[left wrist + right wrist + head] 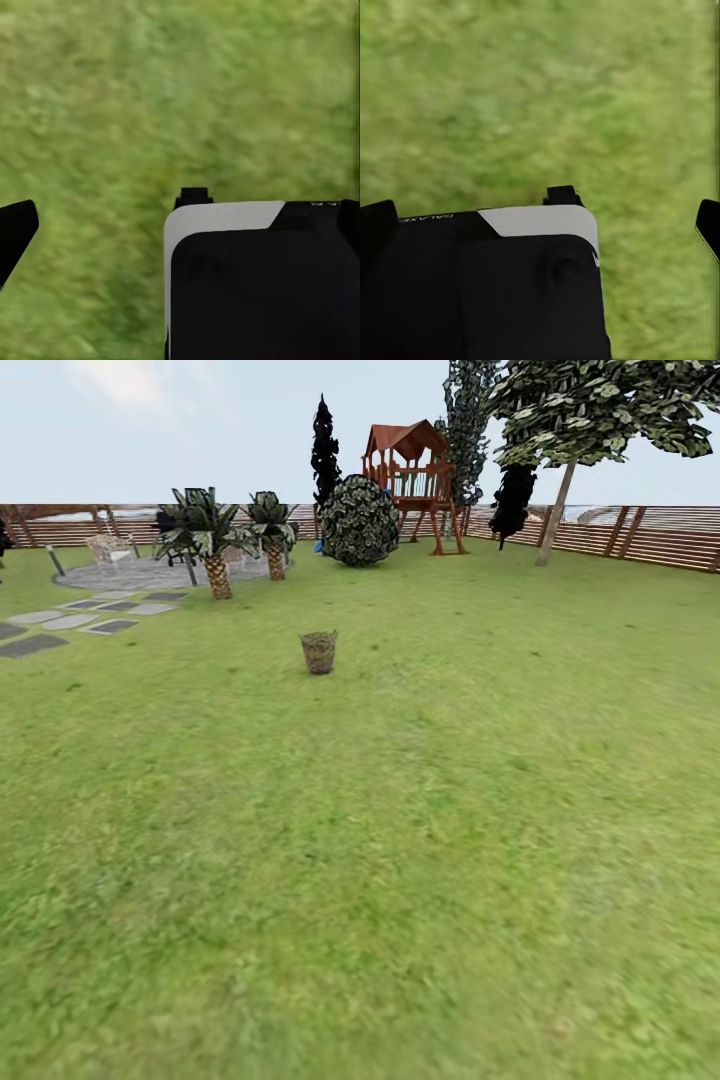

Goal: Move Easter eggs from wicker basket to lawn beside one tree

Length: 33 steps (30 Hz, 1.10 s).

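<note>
Basket: the wicker basket (319, 652) stands upright on the lawn (400, 840), a little left of centre in the upper half of the head frame, well apart from the robot.
Axis: its long axis runs vertical, the open mouth facing the sky; the rim looks slightly wider than the base.
Eggs: the contents cannot be made out from this range.
Tree: the pale-trunked tree (556, 510) leans in the upper right of the frame, by the wooden fence (650, 535), far from the basket.
Surroundings: a round dark bush (359, 520) and a red-brown play tower (412, 475) sit behind the basket; palms (210, 545) and paving stones (70, 622) lie at upper left.
Grippers: the wrist views show dark housing over blurred grass; both grippers look open.
Step in hand: likely the approach. Best to drive straight on, keep the basket centred, and stop short enough to reach down into the mouth from above.
</note>
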Motion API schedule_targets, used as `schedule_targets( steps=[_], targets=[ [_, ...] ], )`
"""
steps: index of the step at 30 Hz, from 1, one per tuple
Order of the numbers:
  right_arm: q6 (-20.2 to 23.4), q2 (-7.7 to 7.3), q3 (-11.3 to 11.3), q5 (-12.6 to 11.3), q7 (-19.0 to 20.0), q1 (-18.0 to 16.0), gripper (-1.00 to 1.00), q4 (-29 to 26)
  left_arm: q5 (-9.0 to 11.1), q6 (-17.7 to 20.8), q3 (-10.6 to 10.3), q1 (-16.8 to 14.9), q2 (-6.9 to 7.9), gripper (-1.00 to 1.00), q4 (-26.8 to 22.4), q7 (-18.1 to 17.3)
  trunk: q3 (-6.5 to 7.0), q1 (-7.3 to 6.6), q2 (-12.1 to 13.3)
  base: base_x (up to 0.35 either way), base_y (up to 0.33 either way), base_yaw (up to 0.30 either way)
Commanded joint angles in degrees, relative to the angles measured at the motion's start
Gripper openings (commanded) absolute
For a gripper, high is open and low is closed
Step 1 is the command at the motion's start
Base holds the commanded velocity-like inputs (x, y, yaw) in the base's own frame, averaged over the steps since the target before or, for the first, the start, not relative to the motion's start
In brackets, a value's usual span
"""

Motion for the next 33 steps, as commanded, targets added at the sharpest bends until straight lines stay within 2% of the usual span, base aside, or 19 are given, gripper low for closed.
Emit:
schedule_targets(
  steps=[1, 33],
  targets=[
    [0.0, 0.03, -0.2, -0.3, -0.1, 0.0, 1.0, 0.0, 0.0, -0.2, -0.1, 0.0, 0.0, 1.0, 0.1, 0.2, -0.1, 0.06, -0.1, 0.301, -0.108, 0.0],
    [0.0, 0.03, -0.2, -0.2, -0.1, 0.0, 1.0, 0.0, 0.0, -0.2, 0.0, 0.0, 0.0, 1.0, 0.1, 0.2, -0.1, 0.06, -0.1, 0.301, -0.098, 0.0]
  ],
)
